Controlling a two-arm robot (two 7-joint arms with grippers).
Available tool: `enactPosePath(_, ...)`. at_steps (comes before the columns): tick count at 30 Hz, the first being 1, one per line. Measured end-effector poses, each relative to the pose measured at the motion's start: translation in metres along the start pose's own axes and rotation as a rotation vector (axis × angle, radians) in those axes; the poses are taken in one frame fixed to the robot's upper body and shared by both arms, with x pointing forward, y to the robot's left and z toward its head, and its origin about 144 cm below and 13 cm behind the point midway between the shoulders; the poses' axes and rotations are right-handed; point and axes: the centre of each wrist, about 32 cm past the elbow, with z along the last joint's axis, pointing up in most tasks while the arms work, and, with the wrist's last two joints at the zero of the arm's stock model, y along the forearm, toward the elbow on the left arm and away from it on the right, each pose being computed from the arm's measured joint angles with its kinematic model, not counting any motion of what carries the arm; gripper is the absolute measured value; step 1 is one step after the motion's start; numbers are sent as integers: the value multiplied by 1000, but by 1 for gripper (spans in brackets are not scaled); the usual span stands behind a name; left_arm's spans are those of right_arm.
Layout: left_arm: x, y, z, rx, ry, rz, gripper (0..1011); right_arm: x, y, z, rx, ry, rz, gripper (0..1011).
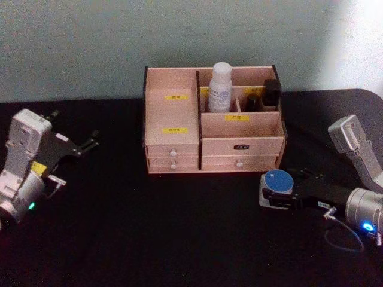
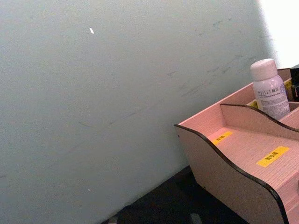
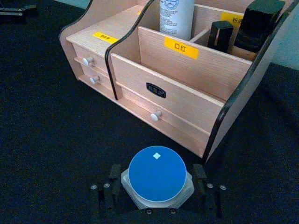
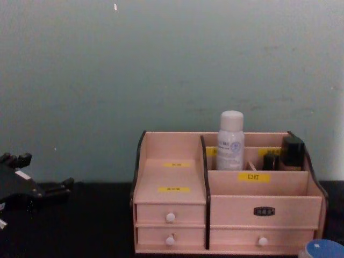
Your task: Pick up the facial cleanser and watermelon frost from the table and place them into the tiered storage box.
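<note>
**Stock on my counter, hand by hand**

- My right hand: just closing on the watermelon frost, still open, one jaw to each side of the jar, blue lid facing up. It sits low at the counter's right side, just off the right front corner of the tiered storage box.
- My left hand: released, holding nothing, near the counter's left edge and well apart from the box.
- Facial cleanser: upright in a rear compartment of the box.
- Dark cosmetic bottles: in the compartments beside it.
</note>
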Motion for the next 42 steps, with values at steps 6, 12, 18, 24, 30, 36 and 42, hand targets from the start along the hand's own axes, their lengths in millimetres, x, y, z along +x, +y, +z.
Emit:
enactPosePath(6,0,0,0,0,0,0,1001,0,0,0,0,0,0,868)
enactPosePath(12,0,0,0,0,0,0,1001,0,0,0,1,0,0,729)
enactPosePath(18,0,0,0,0,0,0,1001,0,0,0,1,0,0,723)
enactPosePath(24,0,0,0,0,0,0,1001,0,0,0,2,1,0,723)
enactPosePath(30,0,0,0,0,0,0,1001,0,0,0,2,1,1,723)
enactPosePath(36,0,0,0,0,0,0,1001,1,-1,0,5,3,6,723)
enactPosePath(42,0,0,0,0,0,0,1001,3,-6,4,24,6,38,723)
